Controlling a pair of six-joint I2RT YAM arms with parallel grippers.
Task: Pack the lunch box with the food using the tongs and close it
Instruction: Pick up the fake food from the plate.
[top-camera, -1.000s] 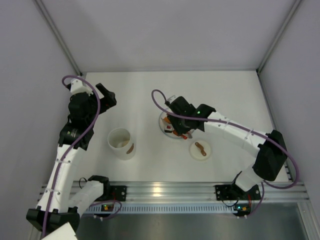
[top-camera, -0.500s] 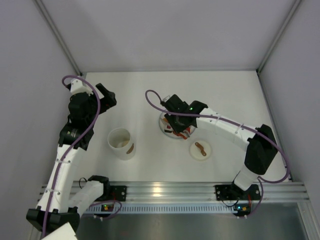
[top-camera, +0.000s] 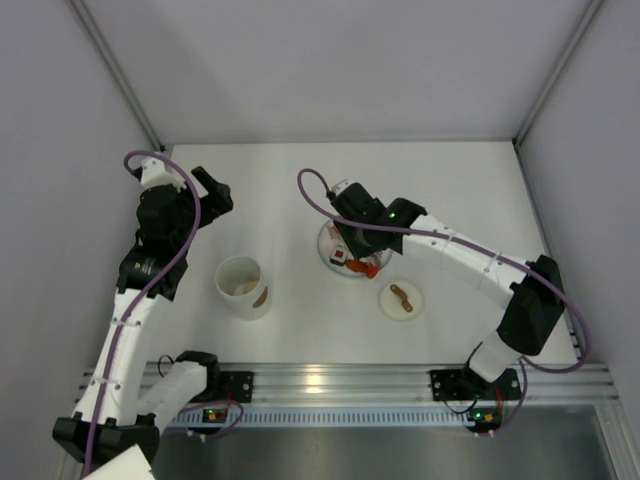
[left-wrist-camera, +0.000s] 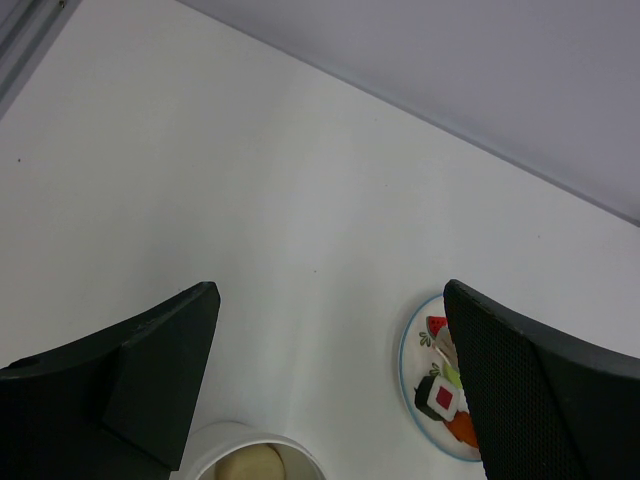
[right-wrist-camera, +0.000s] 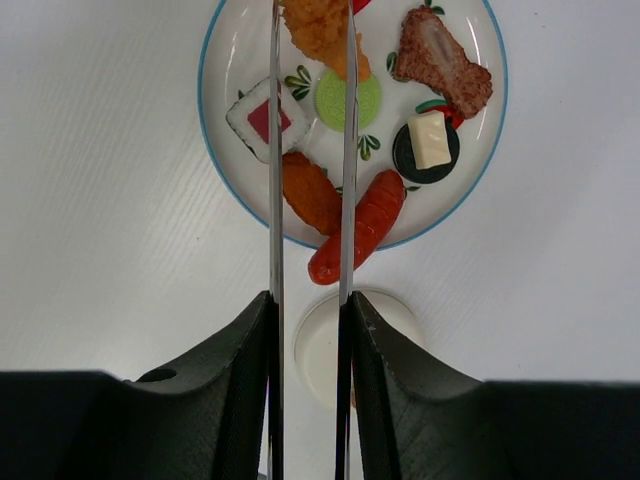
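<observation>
White lunch box (top-camera: 243, 287) stands upright and open, apart from the food (right-wrist-camera: 360, 225) beneath the silvery tongs (right-wrist-camera: 346, 150).

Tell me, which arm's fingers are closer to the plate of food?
Right. The right fingers hang over the plate, gripping the tongs; the left fingers sit far off to its left.

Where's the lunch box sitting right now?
In the top view, the lunch box stands uncovered on the left side of the table, next to the left arm, left of the plate and clear of it.
</observation>
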